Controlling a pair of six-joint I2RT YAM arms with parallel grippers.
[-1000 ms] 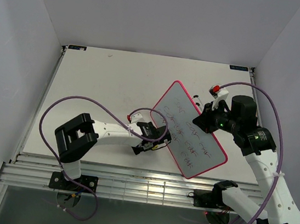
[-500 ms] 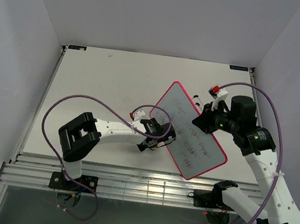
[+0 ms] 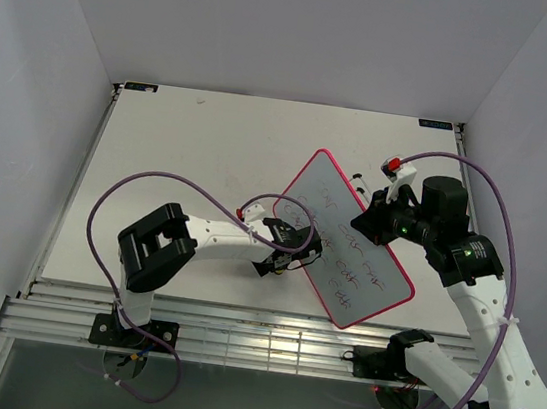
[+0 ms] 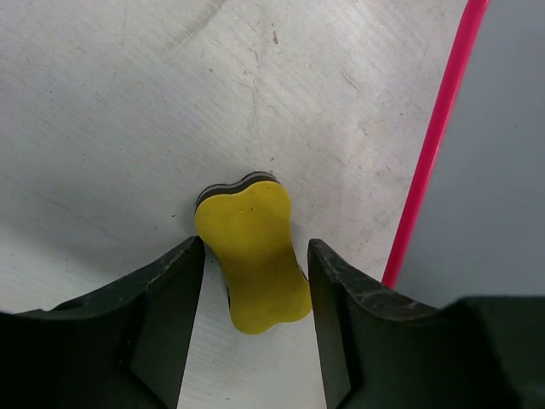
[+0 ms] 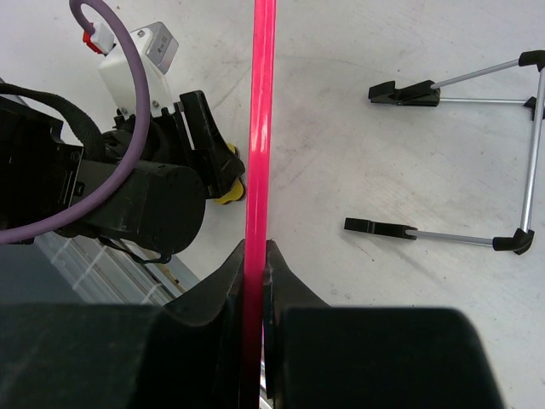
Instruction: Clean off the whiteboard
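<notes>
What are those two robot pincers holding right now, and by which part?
The right pincer clamps the whiteboard by its pink frame edge. The left pincer is open around a yellow eraser on the table, not gripping it.

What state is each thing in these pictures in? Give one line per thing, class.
Glossy white whiteboard with pink-red frame: tilted up off the table, still covered in writing.
Small yellow sponge eraser: lying on the table, ungripped.
Folding metal wire stand: lying flat, unused.
Left gripper: open, straddling the sponge.
Right gripper: shut on the whiteboard's edge.
</notes>
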